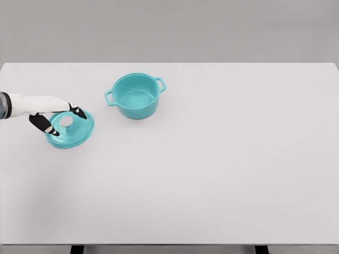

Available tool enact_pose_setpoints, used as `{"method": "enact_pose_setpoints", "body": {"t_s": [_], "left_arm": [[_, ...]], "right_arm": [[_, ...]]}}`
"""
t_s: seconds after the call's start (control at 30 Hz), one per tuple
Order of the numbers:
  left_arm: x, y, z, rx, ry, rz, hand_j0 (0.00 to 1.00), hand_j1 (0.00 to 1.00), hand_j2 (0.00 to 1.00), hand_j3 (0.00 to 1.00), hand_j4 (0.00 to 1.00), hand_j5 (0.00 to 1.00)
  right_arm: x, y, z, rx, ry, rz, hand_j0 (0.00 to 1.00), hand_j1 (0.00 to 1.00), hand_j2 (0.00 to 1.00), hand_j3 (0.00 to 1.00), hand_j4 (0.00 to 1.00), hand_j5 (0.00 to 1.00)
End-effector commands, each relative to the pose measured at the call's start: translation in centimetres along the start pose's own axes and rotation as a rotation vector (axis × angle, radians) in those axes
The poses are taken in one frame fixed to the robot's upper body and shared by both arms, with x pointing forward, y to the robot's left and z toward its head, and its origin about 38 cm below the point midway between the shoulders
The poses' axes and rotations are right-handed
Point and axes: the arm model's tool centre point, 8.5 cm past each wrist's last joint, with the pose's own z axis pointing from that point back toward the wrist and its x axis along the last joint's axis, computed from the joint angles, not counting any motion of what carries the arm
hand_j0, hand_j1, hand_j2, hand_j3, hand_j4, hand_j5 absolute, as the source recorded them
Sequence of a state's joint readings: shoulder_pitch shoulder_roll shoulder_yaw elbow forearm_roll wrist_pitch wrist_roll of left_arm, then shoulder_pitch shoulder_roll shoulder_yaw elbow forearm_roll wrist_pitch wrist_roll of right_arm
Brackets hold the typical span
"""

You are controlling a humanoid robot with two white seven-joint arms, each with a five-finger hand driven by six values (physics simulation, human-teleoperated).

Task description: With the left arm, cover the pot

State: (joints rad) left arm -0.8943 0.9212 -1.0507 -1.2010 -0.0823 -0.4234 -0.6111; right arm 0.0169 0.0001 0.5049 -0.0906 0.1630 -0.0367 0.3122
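A teal pot point(135, 96) with two side handles stands uncovered on the white table, left of centre toward the back. Its teal lid point(79, 130), with a pale round knob point(66, 121), lies to the pot's front left. My left hand point(69, 124) reaches in from the left edge and hovers over the lid. Its dark-tipped fingers point(79, 112) and thumb are spread on either side of the knob, with a gap showing between them and it. I cannot tell whether the lid rests flat or is slightly tilted. The right arm does not show.
The white table point(222, 169) fills the view, with its far edge in front of a grey wall. Apart from the pot and the lid, nothing stands on it.
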Motion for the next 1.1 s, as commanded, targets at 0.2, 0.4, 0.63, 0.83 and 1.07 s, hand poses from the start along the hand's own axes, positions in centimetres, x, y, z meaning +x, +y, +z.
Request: {"method": "enact_pose_setpoints", "body": {"t_s": [0.2, 0.4, 0.63, 0.83, 1.07], "left_arm": [[-0.01, 0.01, 0.03, 0.002, 0.0, 0.004, 0.74, 0.74, 0.74, 0.74, 0.74, 0.74], [-0.12, -0.01, 0.05, 0.002, 0.003, 0.007, 0.74, 0.74, 0.74, 0.74, 0.74, 0.74], [-0.15, -0.37, -0.21, -0.005, 0.004, 0.012, 0.74, 0.74, 0.74, 0.74, 0.74, 0.74], [-0.87, -0.45, -0.51, -0.004, 0.021, 0.033, 0.74, 0.74, 0.74, 0.74, 0.74, 0.74], [-0.91, -0.39, -0.48, -0.003, 0.022, 0.033, 0.74, 0.74, 0.74, 0.74, 0.74, 0.74]], "right_arm": [[0.0, 0.0, 0.0, 0.001, 0.0, 0.0, 1.0, 1.0, 1.0, 1.0, 1.0, 1.0], [0.0, -0.01, 0.0, -0.001, 0.0, 0.0, 1.0, 1.0, 1.0, 1.0, 1.0, 1.0], [0.0, 0.0, 0.0, 0.001, 0.0, 0.0, 1.0, 1.0, 1.0, 1.0, 1.0, 1.0], [-0.01, 0.01, 0.0, 0.001, 0.0, 0.001, 1.0, 1.0, 1.0, 1.0, 1.0, 1.0], [0.0, 0.0, 0.0, 0.001, 0.0, 0.0, 1.0, 1.0, 1.0, 1.0, 1.0, 1.0]]}}
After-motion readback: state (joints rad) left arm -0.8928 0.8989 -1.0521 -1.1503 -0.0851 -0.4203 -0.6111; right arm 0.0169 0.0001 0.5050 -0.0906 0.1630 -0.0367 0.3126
